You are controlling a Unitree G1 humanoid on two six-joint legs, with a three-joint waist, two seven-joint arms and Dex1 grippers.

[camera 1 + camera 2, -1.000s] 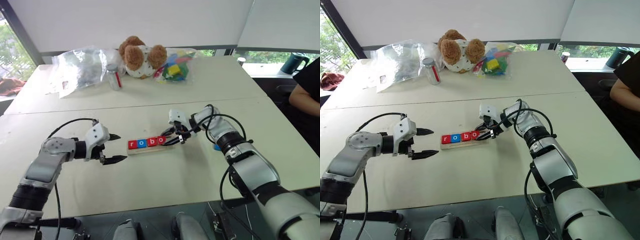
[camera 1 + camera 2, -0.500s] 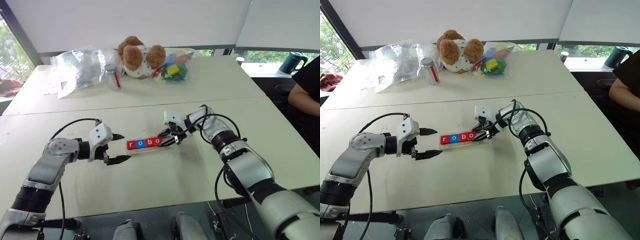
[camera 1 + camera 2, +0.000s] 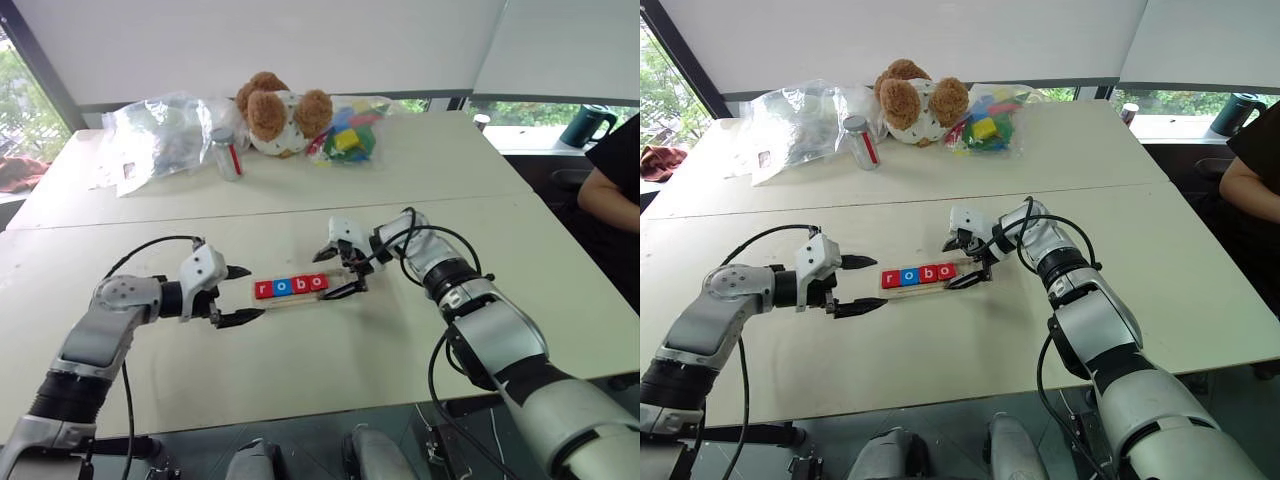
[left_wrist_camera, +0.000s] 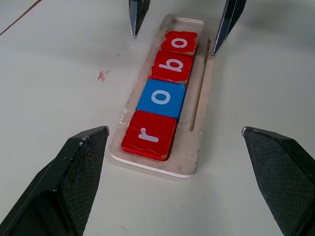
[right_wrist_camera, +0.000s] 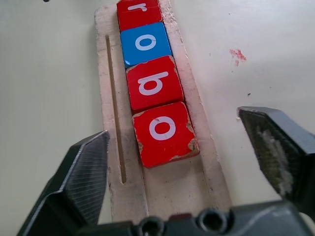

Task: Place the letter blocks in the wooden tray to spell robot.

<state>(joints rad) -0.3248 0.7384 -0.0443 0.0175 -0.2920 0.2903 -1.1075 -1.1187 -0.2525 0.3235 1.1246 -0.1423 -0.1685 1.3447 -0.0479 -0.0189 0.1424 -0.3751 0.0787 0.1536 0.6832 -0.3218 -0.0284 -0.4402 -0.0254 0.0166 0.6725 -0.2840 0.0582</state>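
Note:
The wooden tray [image 3: 342, 297] lies in the middle of the table, and four letter blocks [image 3: 291, 286] sit in it in a row. From the tray's left end they are a red r [image 4: 147, 139], a blue o [image 4: 161, 97], a red b [image 4: 172, 66] and a red o [image 5: 163, 132]. The tray's right end [image 5: 172, 191] is bare. My right gripper [image 3: 335, 275] is open over that end, its fingers on either side of the red o and clear of it. At the tray's left end my left gripper [image 3: 254, 293] is open and holds nothing.
At the back of the table are a teddy bear [image 3: 277, 110], clear plastic bags [image 3: 160, 135], a small jar [image 3: 228, 155] and a bag of coloured toy blocks [image 3: 350, 135]. A person's arm [image 3: 608, 195] and a dark mug [image 3: 588, 125] are at the far right.
My right gripper was shut at the last red o in the tray and has opened, leaving that block in place. The left arm has moved a little toward the tray.

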